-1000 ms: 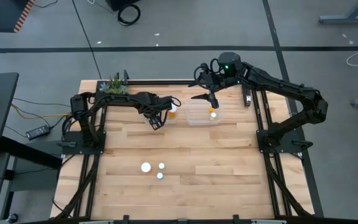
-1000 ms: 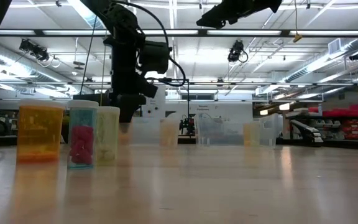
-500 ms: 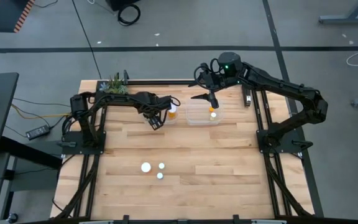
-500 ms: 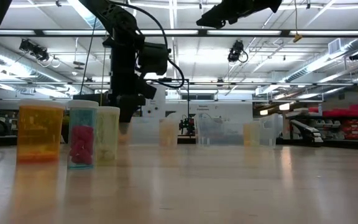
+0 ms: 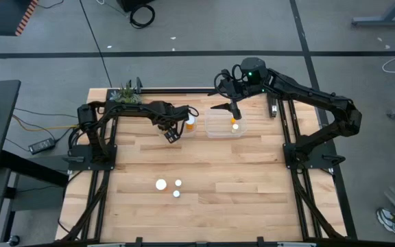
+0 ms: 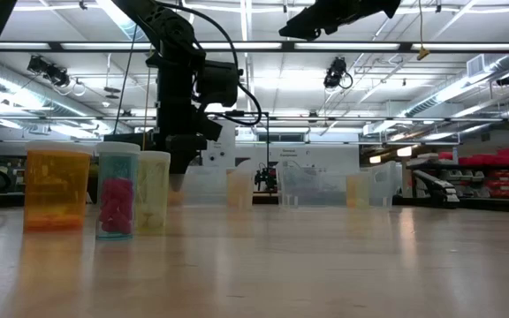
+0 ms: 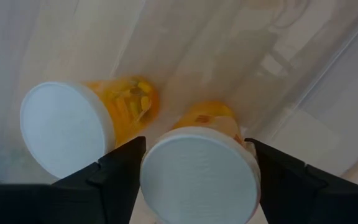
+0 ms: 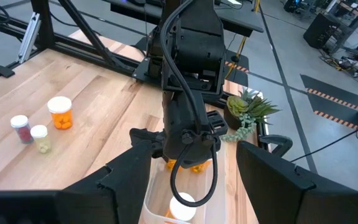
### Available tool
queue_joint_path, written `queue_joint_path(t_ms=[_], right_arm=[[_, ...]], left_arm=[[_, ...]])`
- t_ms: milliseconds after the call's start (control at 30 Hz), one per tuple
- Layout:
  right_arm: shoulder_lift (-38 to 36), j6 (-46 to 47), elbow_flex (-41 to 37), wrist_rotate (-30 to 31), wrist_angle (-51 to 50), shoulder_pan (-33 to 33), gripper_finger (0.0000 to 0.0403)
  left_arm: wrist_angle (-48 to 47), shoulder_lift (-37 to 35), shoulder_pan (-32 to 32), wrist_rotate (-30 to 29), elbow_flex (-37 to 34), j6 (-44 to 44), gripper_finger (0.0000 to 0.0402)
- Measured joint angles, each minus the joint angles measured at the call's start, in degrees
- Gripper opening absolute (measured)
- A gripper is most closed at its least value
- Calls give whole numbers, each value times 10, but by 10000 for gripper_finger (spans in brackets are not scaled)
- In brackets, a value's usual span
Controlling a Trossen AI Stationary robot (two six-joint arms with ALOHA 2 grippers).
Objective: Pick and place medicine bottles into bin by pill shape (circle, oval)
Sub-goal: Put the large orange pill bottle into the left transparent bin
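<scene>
The left gripper (image 7: pixel 194 180) has let go a little more of a medicine bottle (image 7: pixel 197 168) in the bin (image 5: pixel 184 130) by the table's back edge (light, hard, slippery; grab its sides).

Your left gripper (image 5: pixel 172 132) is low in the bin at the table's back, fingers spread; your right gripper (image 5: pixel 233 114) is hovering far right, fingers parted.

Two dark jointed arms, black cables, green light.
</scene>
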Motion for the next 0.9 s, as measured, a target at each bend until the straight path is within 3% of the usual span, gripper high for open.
queue_joint_path(t_ms=[267,900], right_arm=[[0,0,0,0,0,0,244],[0,0,0,0,0,0,244]], left_arm=[[-30,-2,0,-1,5,-1,282],[-27,-85,-21,-17,9,-8,282]])
